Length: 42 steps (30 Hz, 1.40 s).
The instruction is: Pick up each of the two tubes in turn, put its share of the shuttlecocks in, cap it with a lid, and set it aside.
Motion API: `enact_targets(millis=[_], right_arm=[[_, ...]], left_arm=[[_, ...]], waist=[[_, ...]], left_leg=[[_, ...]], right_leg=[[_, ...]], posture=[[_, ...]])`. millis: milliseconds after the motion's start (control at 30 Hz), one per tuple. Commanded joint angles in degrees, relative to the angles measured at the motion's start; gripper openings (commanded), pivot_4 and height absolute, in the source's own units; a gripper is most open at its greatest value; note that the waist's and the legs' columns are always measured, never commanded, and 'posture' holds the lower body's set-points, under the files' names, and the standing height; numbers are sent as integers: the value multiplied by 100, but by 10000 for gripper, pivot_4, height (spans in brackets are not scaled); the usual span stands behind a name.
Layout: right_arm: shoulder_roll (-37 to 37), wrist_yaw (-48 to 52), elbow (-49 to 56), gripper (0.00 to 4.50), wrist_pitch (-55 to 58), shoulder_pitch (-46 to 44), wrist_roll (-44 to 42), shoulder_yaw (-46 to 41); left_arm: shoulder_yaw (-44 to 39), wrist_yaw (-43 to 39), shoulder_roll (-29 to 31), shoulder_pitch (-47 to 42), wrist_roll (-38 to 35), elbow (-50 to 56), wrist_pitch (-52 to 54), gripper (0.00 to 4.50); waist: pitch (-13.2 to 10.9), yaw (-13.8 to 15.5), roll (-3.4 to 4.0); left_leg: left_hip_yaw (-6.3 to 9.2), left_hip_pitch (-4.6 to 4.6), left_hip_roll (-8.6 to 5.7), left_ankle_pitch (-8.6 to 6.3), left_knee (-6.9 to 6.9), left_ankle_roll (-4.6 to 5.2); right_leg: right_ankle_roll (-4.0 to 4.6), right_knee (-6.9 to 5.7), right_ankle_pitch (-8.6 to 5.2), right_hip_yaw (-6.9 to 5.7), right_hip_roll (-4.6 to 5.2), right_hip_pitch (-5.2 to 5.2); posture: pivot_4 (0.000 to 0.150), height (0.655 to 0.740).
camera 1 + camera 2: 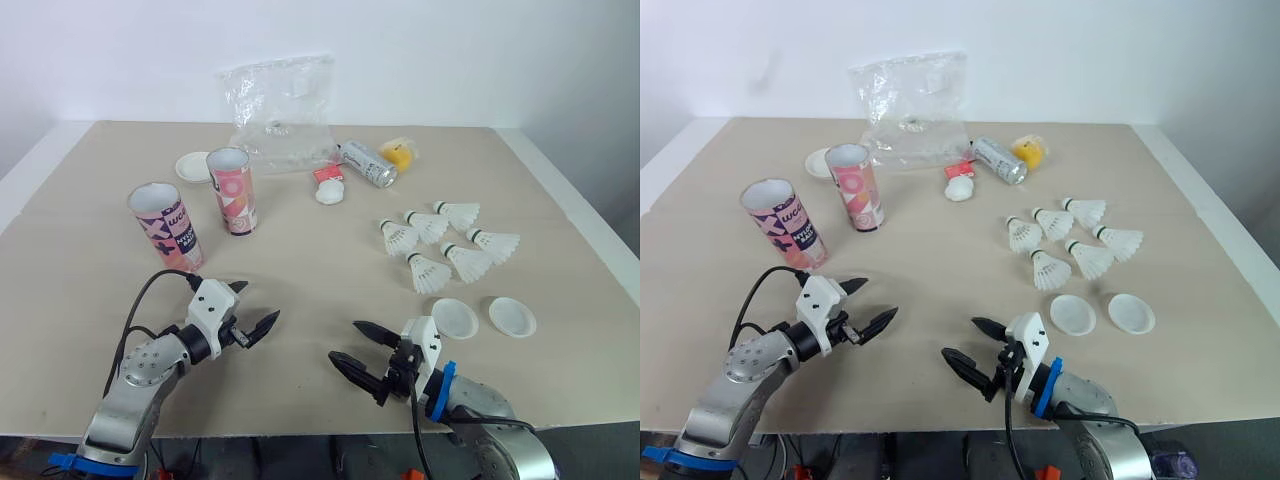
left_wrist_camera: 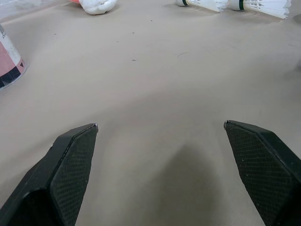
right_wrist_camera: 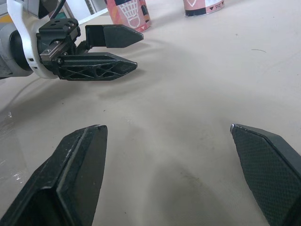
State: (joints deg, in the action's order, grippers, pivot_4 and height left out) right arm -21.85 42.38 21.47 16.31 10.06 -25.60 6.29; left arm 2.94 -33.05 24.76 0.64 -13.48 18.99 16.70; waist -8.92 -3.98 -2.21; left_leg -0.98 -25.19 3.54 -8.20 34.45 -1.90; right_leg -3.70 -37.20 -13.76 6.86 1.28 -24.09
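Two tubes are seen standing upright and uncapped on the left half of the desk (image 1: 300,250). The nearer tube (image 1: 166,230) is white with pink crosses. Just behind it, to the right, stands the farther tube (image 1: 232,192), pink with pale shapes. Both mouths are open, though what lies inside cannot be made out from this angle.

Well apart from them, on the right half, six shuttlecocks (image 1: 430,272) are laid on their sides in a loose cluster, cork heads turned leftward. Just in front of that cluster, two white lids (image 1: 454,317) are set flat, side by side and not touching.

Toward the front edge, the left end effector (image 1: 260,300) is held low over bare desk in front of the nearer tube, fingers spread, nothing gripped. The right end effector (image 1: 345,340) is held near it, likewise released, its tips aimed toward the left one.

The desk is topped in plain beige with a white border at both sides, and a plain white wall (image 1: 450,60) is seen behind. At the far edge a crumpled clear plastic bag (image 1: 280,110) is propped. A white disc (image 1: 192,166) is laid beside it, behind the tubes. To the bag's right lie a silver can (image 1: 368,163) on its side, a yellow object (image 1: 400,152), a small red-and-white item (image 1: 328,174) and a white lump (image 1: 329,194).
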Motion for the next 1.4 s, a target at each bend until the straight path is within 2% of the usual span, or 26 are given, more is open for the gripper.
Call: enact_targets(millis=[33,367,1100,1267,1400], right_arm=[[-105,143,138,44797,8,-119,-51,32],[-426,651,-41,44797,127,-418,-77,226],[-281,573,-56,44797,138,-421,-137,156],[-262,505,69,44797,258,-421,-408,-77],[-399,393,240,44797,519,-902,-833,-554]], left_arm=[[5,-88,43,-102,3,123,-120,45000],[47,-227,-17,-264,-67,51,-157,45000],[69,-333,7,-285,-57,7,-151,45000],[11,-264,-107,-364,-154,43,-43,45000],[39,-101,-114,-436,89,-5,-152,45000]], waist=[[0,0,0],[0,8,0],[0,41,0],[-1,52,-1],[-1,52,0]], left_leg=[[0,0,0,0,0,0],[0,-1,0,2,1,3],[0,-1,0,0,2,1],[0,-1,0,0,2,1],[-1,-1,0,1,4,2]], right_leg=[[0,0,0,0,0,0],[0,0,0,-3,-1,10],[-1,0,-2,-3,-2,10],[-1,0,-2,-3,-1,11],[-2,0,-1,-3,-2,12]], posture=[[1500,7400],[1500,7400],[1500,7400],[1500,7400],[1500,7400]])
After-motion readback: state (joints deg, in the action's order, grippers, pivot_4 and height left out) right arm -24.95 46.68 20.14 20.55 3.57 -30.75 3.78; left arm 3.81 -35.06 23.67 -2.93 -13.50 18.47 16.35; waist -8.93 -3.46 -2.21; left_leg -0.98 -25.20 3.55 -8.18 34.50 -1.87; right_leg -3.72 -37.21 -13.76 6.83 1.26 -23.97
